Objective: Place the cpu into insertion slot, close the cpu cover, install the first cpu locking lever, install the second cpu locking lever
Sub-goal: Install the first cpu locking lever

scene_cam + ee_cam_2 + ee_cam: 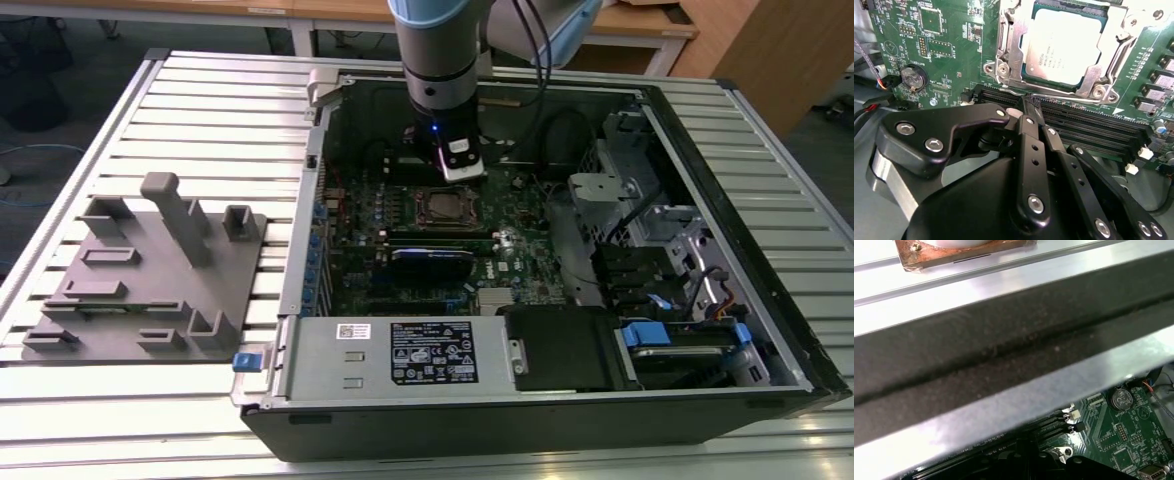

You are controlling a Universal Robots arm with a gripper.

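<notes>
- A slatted silver metal surface [214, 90] carries an open computer case [787, 330] lying on its side, with its green motherboard [400, 270] facing up.
- On the exterior view's left, a grey moulded fixture tray [147, 270] with upright posts rests on the same surface, just beside the case.
- Beyond the surface, the room shows pale wooden tables [641, 30] and a dark floor [80, 40].
- The robot arm [441, 50] reaches straight down into the case.
- The pincer [1030, 102] hovers over the black memory slots [1094, 125], just beside the socket. Its black fingers [1029, 135] are pressed together at the tips, and nothing can be seen between them.
- The cpu [1064, 45] lies flat in the insertion slot [441, 208], its dull silver top facing up.
- The cpu cover [1089, 82], a thin silver frame, lies down around the chip's edges.
- A round coin battery [910, 77] sits on the board, well apart from the socket. It appears in both wrist views.
- In the first wrist view, a dark case wall [1004, 360] crosses in front of the silver slats.
</notes>
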